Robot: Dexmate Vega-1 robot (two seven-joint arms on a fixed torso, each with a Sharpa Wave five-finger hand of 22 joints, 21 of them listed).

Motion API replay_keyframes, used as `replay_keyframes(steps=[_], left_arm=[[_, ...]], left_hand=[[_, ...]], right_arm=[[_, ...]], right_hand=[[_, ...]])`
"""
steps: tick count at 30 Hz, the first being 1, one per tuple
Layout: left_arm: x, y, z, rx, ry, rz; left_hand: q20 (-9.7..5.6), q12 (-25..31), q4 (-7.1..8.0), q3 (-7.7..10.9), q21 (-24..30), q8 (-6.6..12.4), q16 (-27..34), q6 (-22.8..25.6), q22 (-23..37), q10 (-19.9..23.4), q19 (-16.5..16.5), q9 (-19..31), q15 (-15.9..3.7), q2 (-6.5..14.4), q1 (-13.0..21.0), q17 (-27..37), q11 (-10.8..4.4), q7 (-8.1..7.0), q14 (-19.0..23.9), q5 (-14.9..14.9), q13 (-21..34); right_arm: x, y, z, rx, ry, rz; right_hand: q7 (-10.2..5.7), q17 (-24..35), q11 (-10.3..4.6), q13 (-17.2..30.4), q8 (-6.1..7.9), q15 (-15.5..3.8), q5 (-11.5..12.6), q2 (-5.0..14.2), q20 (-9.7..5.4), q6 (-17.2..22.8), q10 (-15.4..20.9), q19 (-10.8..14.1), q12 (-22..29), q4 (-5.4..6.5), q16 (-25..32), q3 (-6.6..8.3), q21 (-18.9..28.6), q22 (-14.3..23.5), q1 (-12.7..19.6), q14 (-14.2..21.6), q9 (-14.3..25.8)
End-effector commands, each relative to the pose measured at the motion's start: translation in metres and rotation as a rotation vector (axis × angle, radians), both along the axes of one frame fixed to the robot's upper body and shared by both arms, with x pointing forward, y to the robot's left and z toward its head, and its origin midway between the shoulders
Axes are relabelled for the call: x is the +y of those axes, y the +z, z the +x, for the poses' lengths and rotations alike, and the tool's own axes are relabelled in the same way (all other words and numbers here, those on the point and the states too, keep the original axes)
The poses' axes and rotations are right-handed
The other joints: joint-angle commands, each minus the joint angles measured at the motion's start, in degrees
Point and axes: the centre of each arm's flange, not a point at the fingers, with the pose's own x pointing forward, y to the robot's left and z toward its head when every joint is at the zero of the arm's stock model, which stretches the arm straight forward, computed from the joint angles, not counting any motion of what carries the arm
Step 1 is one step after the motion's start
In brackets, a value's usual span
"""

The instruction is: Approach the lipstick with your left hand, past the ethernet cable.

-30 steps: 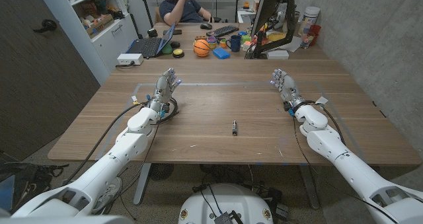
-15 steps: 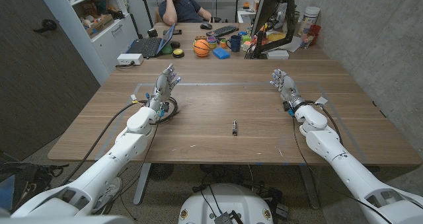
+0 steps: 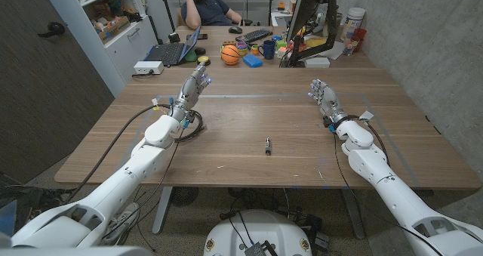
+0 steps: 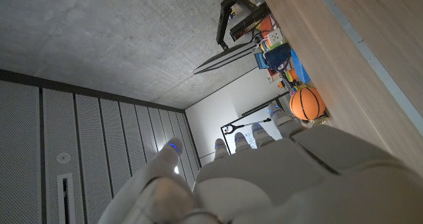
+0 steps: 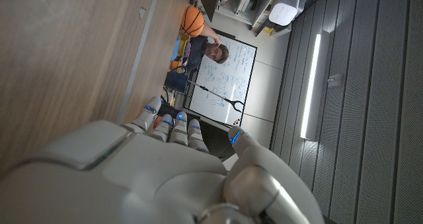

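1. The wooden table [image 3: 249, 165] carries everything, and its near half is where we work; the clutter at its far end, with a basketball [image 3: 230, 54] and a monitor [image 3: 305, 14], sits well away from our reach, and a person [image 3: 207, 7] is seated beyond it.
2. Our left hand [image 3: 193, 87] is raised over the table's left side with its fingers extended and apart, holding nothing. We judge it is lifted this way so it can pass above the cable rather than drag through it.
3. Our right hand [image 3: 323, 97] stands over the right side, fingers apart and empty, well apart from the lipstick; we read it as parked out of the way, since the task belongs to the other arm.
4. The ethernet cable [image 3: 190, 128] lies coiled on the table just beside our left wrist, between that arm and the middle of the table.
5. The lipstick [image 3: 267, 146] lies near the table's middle, toward the front edge, well apart from both hands, so the approach is not yet made.
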Motion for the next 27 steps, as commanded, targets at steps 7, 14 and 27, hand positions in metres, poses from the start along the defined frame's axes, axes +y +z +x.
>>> replay_keyframes(steps=[7, 14, 27], left_arm=[[-0.03, 0.038, -0.018, -0.146, -0.041, 0.258], [-0.046, 0.048, -0.028, -0.198, -0.051, 0.367], [-0.071, 0.058, -0.038, -0.261, -0.011, 0.569]], left_hand=[[-0.69, -0.22, -1.84, -0.58, -1.17, -0.31, -0.63, -4.59, 0.1, -3.71, -1.48, 0.05, 0.2, -1.92, 1.34, 0.11, -0.16, -0.54, -1.81, 1.22, 0.11], [-0.82, -0.2, -2.37, -0.8, -1.46, -0.28, -0.7, -5.09, 0.09, -4.19, -1.73, 0.06, 0.21, -2.33, 1.85, 0.13, -0.05, -0.55, -2.13, 1.45, 0.11], [-0.63, -0.19, -3.19, -1.22, -1.99, -0.19, -0.95, -5.99, 0.1, -5.32, -2.18, 0.11, -0.05, -2.78, 2.75, 0.16, 0.2, -0.58, -3.26, 1.96, 0.13]], right_arm=[[0.002, 0.002, 0.002, -0.006, 0.001, -0.009], [0.003, 0.003, 0.002, -0.009, 0.002, -0.013], [0.004, 0.002, 0.002, -0.007, 0.002, -0.021]], right_hand=[[0.38, 0.04, -0.34, 0.24, 0.12, -0.28, 0.19, 4.47, -0.55, -0.05, 0.4, -0.23, -0.04, 0.05, -0.04, 0.28, -0.26, 0.07, -0.57, -0.58, 0.3], [0.39, 0.01, -0.35, 0.24, 0.12, -0.25, 0.18, 4.43, -0.48, -0.02, 0.42, -0.25, -0.07, 0.01, -0.12, 0.28, -0.37, 0.07, -0.63, -0.57, 0.3], [0.26, -0.02, -0.43, 0.24, 0.12, -0.26, 0.15, 4.44, -0.53, 0.06, 0.49, -0.19, -0.11, -0.02, -0.25, 0.28, -0.55, 0.07, -0.78, -0.49, 0.29]])
